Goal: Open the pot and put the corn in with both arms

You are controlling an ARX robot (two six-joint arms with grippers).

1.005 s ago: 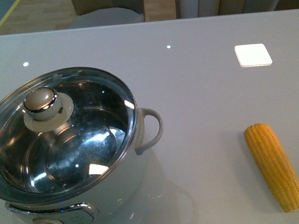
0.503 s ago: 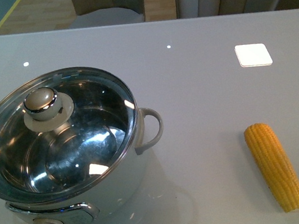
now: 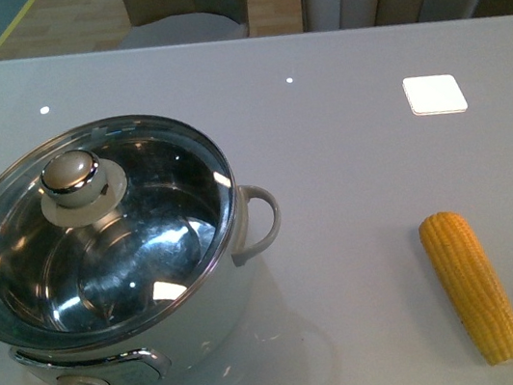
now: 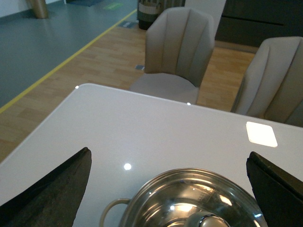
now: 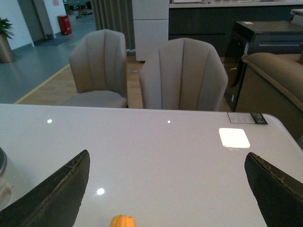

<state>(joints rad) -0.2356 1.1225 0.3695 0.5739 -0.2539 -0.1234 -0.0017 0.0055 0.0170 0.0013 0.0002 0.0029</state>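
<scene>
**Pot lidded, corn on the worktop, both grippers open**

We see the pot (image 3: 214, 321) at the near left of the grey worktop (image 3: 331, 171). Its glass lid (image 3: 158, 247) is seated on the steel rim, with a cream knob (image 3: 70, 173) on top. The corn (image 3: 472, 285) lies flat at the near right, well apart from the pot, with its thick end pointing far and its tapered end near. A small white reflection of a light shows farther back on the right.

Neither arm shows in the front view. In the wrist views the left gripper (image 4: 168, 156) has its jaws spread wide and holds nothing — the lidded pot shows between its fingers. The right gripper (image 5: 166, 156) is spread just as wide and also holds nothing — one end of the corn shows between its fingers.
</scene>
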